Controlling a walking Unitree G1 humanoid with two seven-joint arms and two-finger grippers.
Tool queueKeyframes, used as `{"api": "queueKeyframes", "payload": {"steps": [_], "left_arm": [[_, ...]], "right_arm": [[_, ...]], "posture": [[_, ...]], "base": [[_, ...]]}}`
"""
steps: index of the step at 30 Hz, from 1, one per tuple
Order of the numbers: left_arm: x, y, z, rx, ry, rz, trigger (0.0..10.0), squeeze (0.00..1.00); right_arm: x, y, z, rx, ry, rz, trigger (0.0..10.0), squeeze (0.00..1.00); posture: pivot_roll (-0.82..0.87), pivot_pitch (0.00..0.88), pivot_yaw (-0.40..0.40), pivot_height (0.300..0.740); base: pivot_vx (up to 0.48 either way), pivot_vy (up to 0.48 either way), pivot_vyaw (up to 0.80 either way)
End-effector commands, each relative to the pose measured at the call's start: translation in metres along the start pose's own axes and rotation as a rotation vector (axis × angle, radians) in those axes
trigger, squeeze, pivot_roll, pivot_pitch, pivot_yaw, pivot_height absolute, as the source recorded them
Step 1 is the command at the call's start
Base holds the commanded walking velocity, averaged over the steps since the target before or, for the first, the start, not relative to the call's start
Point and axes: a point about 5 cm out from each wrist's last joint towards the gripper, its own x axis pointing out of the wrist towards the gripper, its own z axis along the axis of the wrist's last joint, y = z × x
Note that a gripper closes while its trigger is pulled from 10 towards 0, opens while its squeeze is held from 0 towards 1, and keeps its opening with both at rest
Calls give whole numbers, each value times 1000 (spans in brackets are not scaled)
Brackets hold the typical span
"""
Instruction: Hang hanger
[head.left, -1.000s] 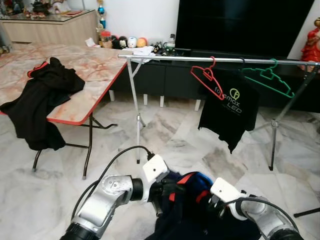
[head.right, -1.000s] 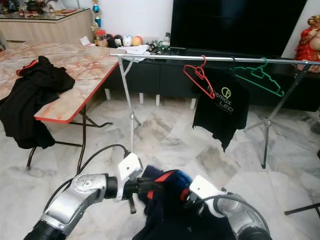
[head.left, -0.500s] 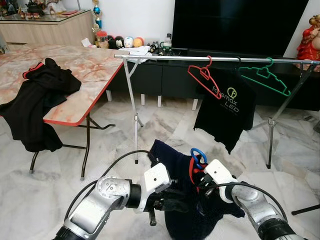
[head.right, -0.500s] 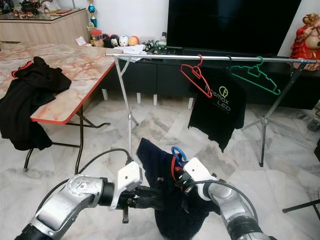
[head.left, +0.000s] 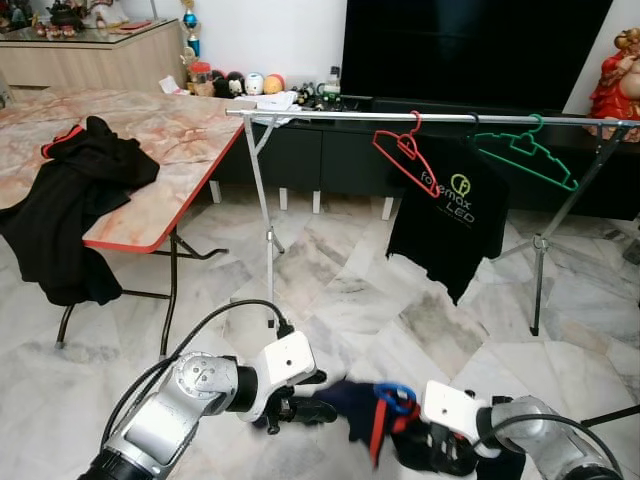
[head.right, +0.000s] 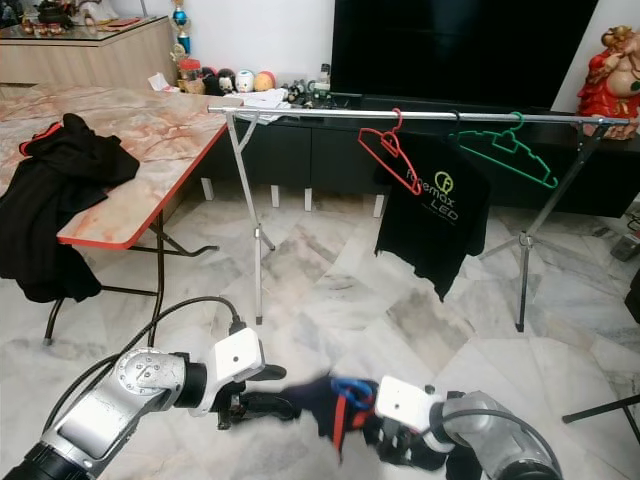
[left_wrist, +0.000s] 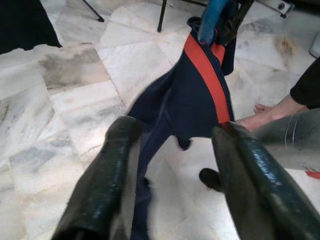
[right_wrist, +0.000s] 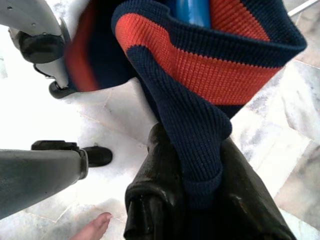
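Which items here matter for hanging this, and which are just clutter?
Job: navy garment on blue hanger, right gripper, left gripper, rail.
Clutter: black clothes on table, hung black shirt, red hanger, green hanger.

The left stretch of the rail (head.left: 330, 116) is lying open between the table (head.left: 150, 190) and the red hanger (head.left: 405, 148); further right, the black shirt (head.left: 450, 215) and green hanger (head.left: 530, 155) are crowding it.
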Motion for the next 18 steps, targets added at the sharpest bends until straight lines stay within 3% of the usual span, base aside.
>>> {"api": "queueKeyframes", "payload": {"steps": [1, 9, 17, 18], "left_arm": [[3, 0, -2, 26, 30, -11, 10000, 1000], [14, 0, -3, 14, 16, -18, 10000, 1000], [18, 6, -4, 8, 0, 23, 10000, 1000], [18, 6, -4, 10, 5, 24, 10000, 965]], "right_arm": [[-2, -10, 15, -15, -74, -31, 0, 0], [1, -7, 36, -84, -178, 51, 0, 0], [2, -1, 41, -93, -213, 107, 0, 0], [2, -2, 41, -89, -217, 107, 0, 0]], "posture": [[-1, 11, -18, 740], [-2, 3, -14, 740], [-3, 0, -12, 740], [-2, 0, -12, 740]], "base": [[0, 0, 0], [0, 0, 0], [0, 0, 0], [0, 0, 0]]}}
